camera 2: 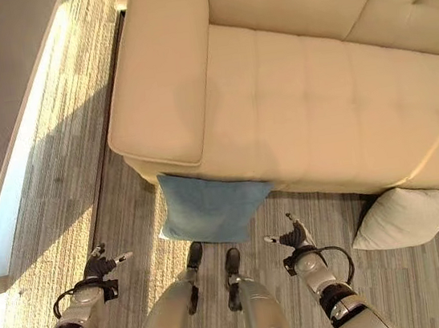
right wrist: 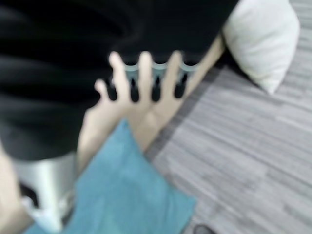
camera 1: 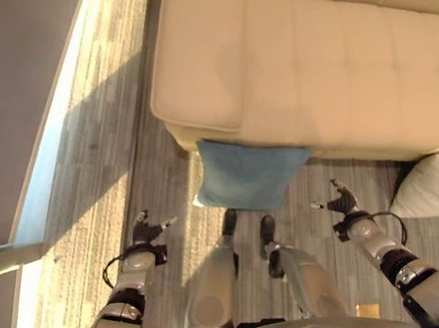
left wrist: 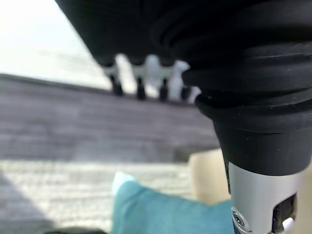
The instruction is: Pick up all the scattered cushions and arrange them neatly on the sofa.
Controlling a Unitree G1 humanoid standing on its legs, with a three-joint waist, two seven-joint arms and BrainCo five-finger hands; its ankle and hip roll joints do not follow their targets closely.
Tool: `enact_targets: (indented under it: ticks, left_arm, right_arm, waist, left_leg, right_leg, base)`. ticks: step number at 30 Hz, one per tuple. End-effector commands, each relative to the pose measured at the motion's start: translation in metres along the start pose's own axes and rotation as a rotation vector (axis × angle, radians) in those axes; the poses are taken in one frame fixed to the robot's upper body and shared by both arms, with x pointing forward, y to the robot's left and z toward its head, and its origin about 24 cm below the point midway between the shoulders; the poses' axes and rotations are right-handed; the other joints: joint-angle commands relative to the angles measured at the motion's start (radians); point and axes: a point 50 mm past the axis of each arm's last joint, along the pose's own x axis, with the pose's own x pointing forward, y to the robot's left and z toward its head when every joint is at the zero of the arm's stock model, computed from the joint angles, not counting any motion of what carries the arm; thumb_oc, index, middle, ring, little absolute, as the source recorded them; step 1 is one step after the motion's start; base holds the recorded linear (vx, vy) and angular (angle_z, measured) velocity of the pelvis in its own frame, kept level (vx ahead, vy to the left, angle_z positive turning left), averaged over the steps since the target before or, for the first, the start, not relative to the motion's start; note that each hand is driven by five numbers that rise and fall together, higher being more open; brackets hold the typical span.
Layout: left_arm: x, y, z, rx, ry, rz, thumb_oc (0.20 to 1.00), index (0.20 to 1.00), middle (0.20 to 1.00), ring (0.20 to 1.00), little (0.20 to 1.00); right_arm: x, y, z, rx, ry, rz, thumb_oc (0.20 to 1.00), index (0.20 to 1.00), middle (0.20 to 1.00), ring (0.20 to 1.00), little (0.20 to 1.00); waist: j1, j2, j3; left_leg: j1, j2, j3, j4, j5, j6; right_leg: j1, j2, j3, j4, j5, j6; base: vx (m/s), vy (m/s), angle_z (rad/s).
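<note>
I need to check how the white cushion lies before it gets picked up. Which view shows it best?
The right eye view: the white cushion shows nearly whole, on the floor against the sofa front. The left eye view cuts it at the picture's edge; the right wrist view shows it blurred past the fingers.

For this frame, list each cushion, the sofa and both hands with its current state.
blue cushion: on the floor, leaning against the sofa front.
white cushion: on the floor by the sofa front.
sofa: no cushions on the seat.
left robot hand: open, holding nothing.
right robot hand: open, holding nothing.
</note>
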Motion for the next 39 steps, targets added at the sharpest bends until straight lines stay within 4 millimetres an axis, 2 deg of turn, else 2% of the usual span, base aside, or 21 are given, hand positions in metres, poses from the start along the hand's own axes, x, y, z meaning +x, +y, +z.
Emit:
enact_targets:
  ticks: [1, 2, 3, 4, 6, 7, 8, 10, 12, 13, 14, 15, 17, 19, 20, 23, 26, 32, 34, 36, 39]
  left_arm:
    - [0.0, 0.0, 0.007, -0.079, -0.046, 0.05, 1.0, 1.0, 1.0, 1.0, 1.0]
    - [0.003, 0.001, 0.016, -0.105, -0.059, 0.06, 1.0, 1.0, 1.0, 1.0, 1.0]
    - [0.004, 0.001, 0.019, -0.115, -0.063, 0.069, 1.0, 1.0, 1.0, 1.0, 1.0]
    - [0.004, 0.001, 0.019, -0.115, -0.063, 0.068, 1.0, 1.0, 1.0, 1.0, 1.0]
    - [0.01, 0.0, 0.046, -0.128, -0.132, 0.085, 1.0, 1.0, 1.0, 1.0, 1.0]
    - [0.01, 0.0, 0.046, -0.128, -0.133, 0.085, 1.0, 1.0, 1.0, 1.0, 1.0]
    - [0.012, 0.001, 0.057, -0.13, -0.162, 0.095, 1.0, 1.0, 1.0, 1.0, 1.0]
    - [0.014, 0.003, 0.098, -0.105, -0.294, 0.141, 1.0, 1.0, 1.0, 1.0, 1.0]
    - [0.013, 0.003, 0.121, -0.1, -0.363, 0.159, 1.0, 1.0, 1.0, 1.0, 1.0]
    - [0.013, 0.003, 0.121, -0.1, -0.364, 0.159, 1.0, 1.0, 1.0, 1.0, 1.0]
    - [0.012, 0.006, 0.143, -0.121, -0.422, 0.164, 1.0, 1.0, 1.0, 1.0, 1.0]
    - [0.013, 0.006, 0.144, -0.121, -0.423, 0.164, 1.0, 1.0, 1.0, 1.0, 1.0]
    - [0.011, 0.008, 0.175, -0.195, -0.48, 0.15, 1.0, 1.0, 1.0, 1.0, 1.0]
    - [0.01, 0.007, 0.182, -0.217, -0.493, 0.131, 1.0, 1.0, 1.0, 1.0, 1.0]
    - [0.009, 0.008, 0.195, -0.253, -0.509, 0.113, 1.0, 1.0, 1.0, 1.0, 1.0]
    - [0.009, 0.01, 0.204, -0.271, -0.517, 0.115, 1.0, 1.0, 1.0, 1.0, 1.0]
    - [0.004, 0.02, 0.235, -0.273, -0.583, 0.144, 1.0, 1.0, 1.0, 1.0, 1.0]
    - [-0.011, 0.035, 0.28, -0.292, -0.703, 0.158, 1.0, 1.0, 1.0, 1.0, 1.0]
    - [-0.021, 0.038, 0.303, -0.295, -0.768, 0.149, 1.0, 1.0, 1.0, 1.0, 1.0]
    - [-0.039, 0.035, 0.334, -0.308, -0.87, 0.118, 1.0, 1.0, 1.0, 1.0, 1.0]
    - [-0.054, 0.025, 0.354, -0.328, -0.941, 0.076, 1.0, 1.0, 1.0, 1.0, 1.0]
  right_arm:
    - [0.003, -0.015, 0.007, 0.029, -0.036, -0.102, 1.0, 1.0, 1.0, 1.0, 1.0]
    - [0.009, -0.022, 0.02, 0.039, -0.06, -0.147, 1.0, 1.0, 1.0, 1.0, 1.0]
    - [0.011, -0.024, 0.026, 0.049, -0.075, -0.167, 1.0, 1.0, 1.0, 1.0, 1.0]
    - [0.011, -0.024, 0.026, 0.049, -0.076, -0.168, 1.0, 1.0, 1.0, 1.0, 1.0]
    - [0.019, -0.043, 0.053, 0.094, -0.139, -0.277, 1.0, 1.0, 1.0, 1.0, 1.0]
    - [0.019, -0.043, 0.053, 0.095, -0.14, -0.277, 1.0, 1.0, 1.0, 1.0, 1.0]
    - [0.022, -0.051, 0.064, 0.112, -0.168, -0.316, 1.0, 1.0, 1.0, 1.0, 1.0]
    - [0.024, -0.067, 0.092, 0.173, -0.244, -0.43, 1.0, 1.0, 1.0, 1.0, 1.0]
    - [0.024, -0.071, 0.105, 0.221, -0.275, -0.467, 1.0, 1.0, 1.0, 1.0, 1.0]
    - [0.024, -0.071, 0.106, 0.221, -0.276, -0.467, 1.0, 1.0, 1.0, 1.0, 1.0]
    - [0.024, -0.078, 0.123, 0.249, -0.325, -0.486, 1.0, 1.0, 1.0, 1.0, 1.0]
    - [0.025, -0.078, 0.123, 0.249, -0.326, -0.487, 1.0, 1.0, 1.0, 1.0, 1.0]
    - [0.023, -0.088, 0.151, 0.312, -0.394, -0.508, 1.0, 1.0, 1.0, 1.0, 1.0]
    - [0.022, -0.091, 0.156, 0.325, -0.419, -0.502, 1.0, 1.0, 1.0, 1.0, 1.0]
    - [0.023, -0.097, 0.158, 0.324, -0.42, -0.499, 1.0, 1.0, 1.0, 1.0, 1.0]
    - [0.024, -0.1, 0.158, 0.345, -0.409, -0.49, 1.0, 1.0, 1.0, 1.0, 1.0]
    - [0.025, -0.107, 0.172, 0.48, -0.429, -0.456, 1.0, 1.0, 1.0, 1.0, 1.0]
    - [0.024, -0.123, 0.195, 0.508, -0.499, -0.396, 1.0, 1.0, 1.0, 1.0, 1.0]
    - [0.023, -0.133, 0.204, 0.496, -0.52, -0.394, 1.0, 1.0, 1.0, 1.0, 1.0]
    - [0.02, -0.143, 0.223, 0.482, -0.563, -0.396, 1.0, 1.0, 1.0, 1.0, 1.0]
    - [0.015, -0.146, 0.244, 0.474, -0.613, -0.386, 1.0, 1.0, 1.0, 1.0, 1.0]
  waist:
    - [0.001, 0.006, -0.005]
    - [0.0, 0.01, 0.011]
    - [0.003, 0.019, 0.018]
    - [0.003, 0.019, 0.016]
    - [-0.013, 0.035, 0.041]
    - [-0.013, 0.035, 0.038]
    - [-0.018, 0.04, 0.043]
    - [-0.04, 0.053, 0.052]
    - [-0.046, 0.053, 0.055]
    - [-0.047, 0.053, 0.053]
    - [-0.056, 0.054, 0.058]
    - [-0.056, 0.054, 0.054]
    - [-0.076, 0.053, 0.07]
    - [-0.087, 0.05, 0.067]
    - [-0.101, 0.049, 0.064]
    - [-0.112, 0.049, 0.056]
    - [-0.129, 0.038, 0.045]
    - [-0.133, 0.033, 0.047]
    - [-0.136, 0.035, 0.047]
    - [-0.134, 0.041, 0.045]
    - [-0.129, 0.048, 0.045]
  left_leg:
    - [-0.055, -0.01, -0.006, 0.148, -0.134, -0.018]
    - [-0.113, -0.003, 0.006, 0.189, -0.141, -0.019]
    - [-0.131, 0.005, 0.006, 0.219, -0.181, -0.023]
    - [-0.135, 0.005, 0.006, 0.221, -0.182, -0.023]
    - [-0.247, 0.002, 0.012, 0.308, -0.197, -0.021]
    - [-0.252, 0.002, 0.012, 0.311, -0.198, -0.021]
    - [-0.294, 0.0, 0.018, 0.344, -0.202, -0.02]
    - [-0.404, -0.002, 0.018, 0.39, -0.211, -0.01]
    - [-0.469, -0.005, 0.014, 0.419, -0.217, -0.004]
    - [-0.473, -0.005, 0.014, 0.422, -0.218, -0.004]
    - [-0.534, -0.003, 0.013, 0.447, -0.226, 0.006]
    - [-0.542, -0.003, 0.014, 0.451, -0.228, 0.006]
    - [-0.641, -0.001, 0.018, 0.534, -0.253, 0.019]
    - [-0.672, -0.005, 0.016, 0.553, -0.266, 0.027]
    - [-0.727, -0.005, 0.017, 0.582, -0.278, 0.031]
    - [-0.758, -0.004, 0.019, 0.589, -0.286, 0.034]
    - [-0.832, -0.003, 0.017, 0.602, -0.293, 0.036]
    - [-0.924, 0.001, 0.013, 0.649, -0.296, 0.038]
    - [-0.956, -0.003, 0.017, 0.656, -0.29, 0.034]
    - [-0.99, -0.007, 0.021, 0.649, -0.282, 0.031]
    - [-1.027, -0.01, 0.024, 0.654, -0.272, 0.031]
  right_leg:
    - [-0.001, -0.03, -0.021, -0.056, 0.063, 0.064]
    - [-0.053, -0.036, -0.033, -0.027, 0.059, 0.062]
    - [-0.074, -0.03, -0.036, 0.003, 0.027, 0.063]
    - [-0.077, -0.03, -0.036, 0.005, 0.026, 0.063]
    - [-0.188, -0.035, -0.041, 0.085, 0.006, 0.057]
    - [-0.193, -0.035, -0.041, 0.088, 0.005, 0.057]
    - [-0.232, -0.039, -0.045, 0.115, 0.0, 0.056]
    - [-0.353, -0.039, -0.041, 0.182, -0.015, 0.056]
    - [-0.417, -0.041, -0.041, 0.214, -0.025, 0.052]
    - [-0.421, -0.041, -0.041, 0.217, -0.026, 0.052]
    - [-0.484, -0.039, -0.037, 0.243, -0.031, 0.052]
    - [-0.491, -0.039, -0.037, 0.246, -0.032, 0.052]
    - [-0.586, -0.037, -0.028, 0.316, -0.057, 0.045]
    - [-0.628, -0.032, -0.025, 0.344, -0.066, 0.038]
    - [-0.682, -0.031, -0.02, 0.366, -0.073, 0.032]
    - [-0.717, -0.034, -0.016, 0.377, -0.08, 0.028]
    - [-0.797, -0.028, -0.001, 0.385, -0.079, 0.026]
    - [-0.9, -0.024, 0.01, 0.428, -0.074, 0.034]
    - [-0.937, -0.028, 0.013, 0.439, -0.069, 0.034]
    - [-0.98, -0.03, 0.016, 0.447, -0.071, 0.031]
    - [-1.024, -0.03, 0.02, 0.462, -0.066, 0.032]
  base:
    - [-0.07, -0.004, -0.06]
    - [0.02, -0.003, -0.04]
    - [0.02, -0.003, -0.03]
    - [0.02, 0.022, -0.04]
    - [-0.07, 0.043, -0.02]
    - [-0.05, 0.045, 0.0]
    - [-0.05, 0.064, 0.01]
    - [-0.05, 0.086, 0.01]
    - [-0.01, 0.018, 0.0]
    - [0.0, 0.0, 0.0]
    - [0.0, 0.0, 0.0]
    - [0.02, 0.062, -0.05]
    - [0.03, 0.082, -0.07]
    - [0.09, 0.048, -0.12]
    - [0.11, 0.045, -0.13]
    - [0.07, 0.029, -0.06]
    - [0.06, 0.027, -0.06]
    - [0.04, 0.025, -0.1]
    - [0.02, 0.02, 0.03]
    - [0.02, 0.036, 0.1]
    - [0.02, 0.017, 0.0]
